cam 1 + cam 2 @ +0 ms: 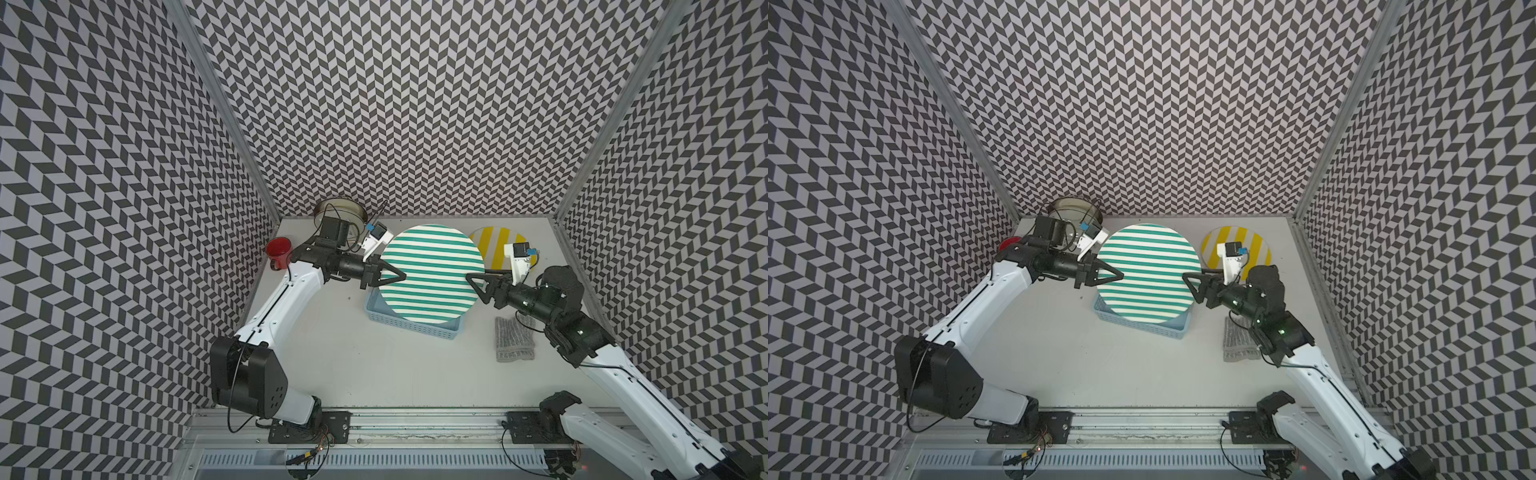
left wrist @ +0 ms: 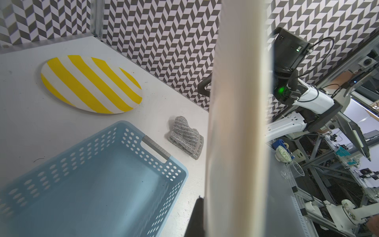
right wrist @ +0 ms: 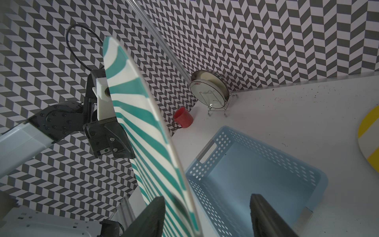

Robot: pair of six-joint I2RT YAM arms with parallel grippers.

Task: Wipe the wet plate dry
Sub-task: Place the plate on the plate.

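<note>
A light-blue perforated plastic basket [image 1: 415, 327] sits at the middle of the white tabletop [image 1: 353, 365]. A round yellow-and-white striped plate [image 1: 490, 245] lies flat at the far right, apart from the basket. A red mug [image 1: 278, 251] stands at the far left, close to the black-and-white chevron wall [image 1: 124, 166]. Just beyond it, in the far left corner, a round steel dish [image 1: 338, 210] is propped on edge in a wire rack [image 3: 217, 110].
</note>
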